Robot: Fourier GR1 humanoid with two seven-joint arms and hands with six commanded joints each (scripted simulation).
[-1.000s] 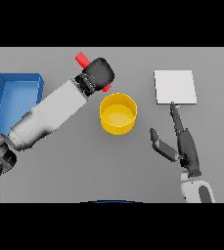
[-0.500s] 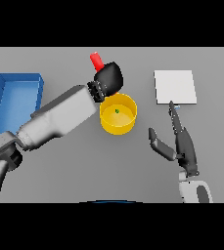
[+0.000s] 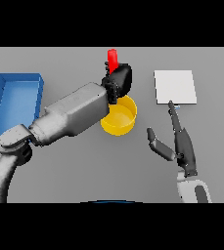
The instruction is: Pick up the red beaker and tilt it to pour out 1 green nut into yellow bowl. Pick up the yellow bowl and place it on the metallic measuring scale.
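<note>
A bright red beaker (image 3: 112, 59) is seen against the plain grey table (image 3: 74, 161), held in a black left hand (image 3: 118, 80) on a grey and white arm. A yellow bowl (image 3: 119, 119), a blue tray (image 3: 13, 100) and a pale, whitish-grey scale (image 3: 175, 87) are shown without pattern. The right hand (image 3: 179, 144) is coloured dark grey.

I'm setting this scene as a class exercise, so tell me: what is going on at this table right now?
The robot's left hand is curled round a red beaker, holding it above the far rim of a round yellow bowl in the middle of the grey table. The right hand rests open nearer the robot, just below a flat pale square measuring scale. A blue rectangular tray sits at the left.
</note>
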